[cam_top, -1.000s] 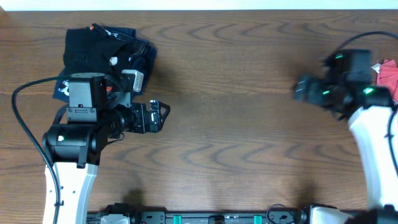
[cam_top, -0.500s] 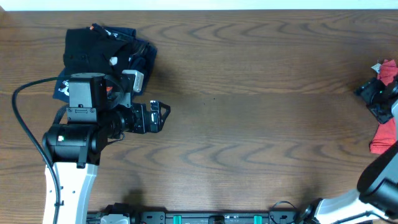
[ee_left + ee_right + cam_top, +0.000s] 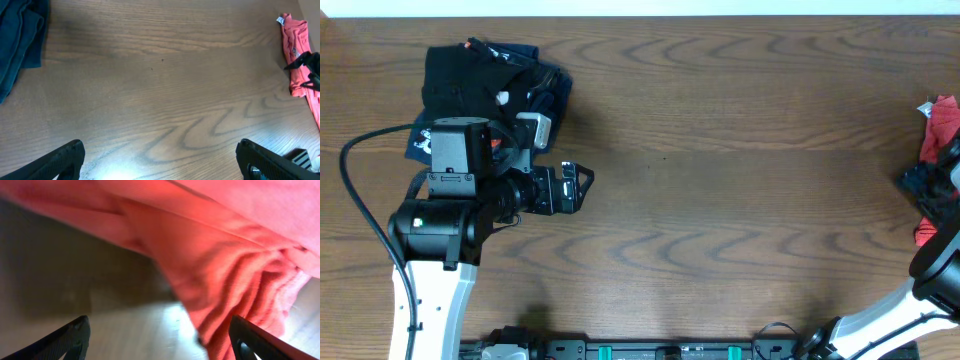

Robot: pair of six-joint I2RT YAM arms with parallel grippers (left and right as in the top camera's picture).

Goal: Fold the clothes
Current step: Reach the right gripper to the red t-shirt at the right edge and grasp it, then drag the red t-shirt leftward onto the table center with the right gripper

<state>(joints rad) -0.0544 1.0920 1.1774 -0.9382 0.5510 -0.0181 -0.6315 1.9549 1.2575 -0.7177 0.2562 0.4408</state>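
The coral-red T-shirt (image 3: 943, 118) lies bunched at the table's (image 3: 720, 200) right edge, mostly cut off overhead; blurred soft folds fill the right wrist view. The right gripper (image 3: 918, 182), farther in 1 second ago, now hangs over it, its 2 fingers (image 3: 70, 339) spread wide. The left gripper (image 3: 578, 187), unmoved, gapes wide near dark folded garments (image 3: 485, 75).

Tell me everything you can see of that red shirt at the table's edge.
The shirt is coral-red, soft knit-looking cloth, bunched into a long crumpled strip and not yet folded. It sits at the right edge of the table, partly cut off in the overhead view. A small white tag sticks out at one end. No lettering shows. The right pincer hangs open close against it; whether they touch is unclear.
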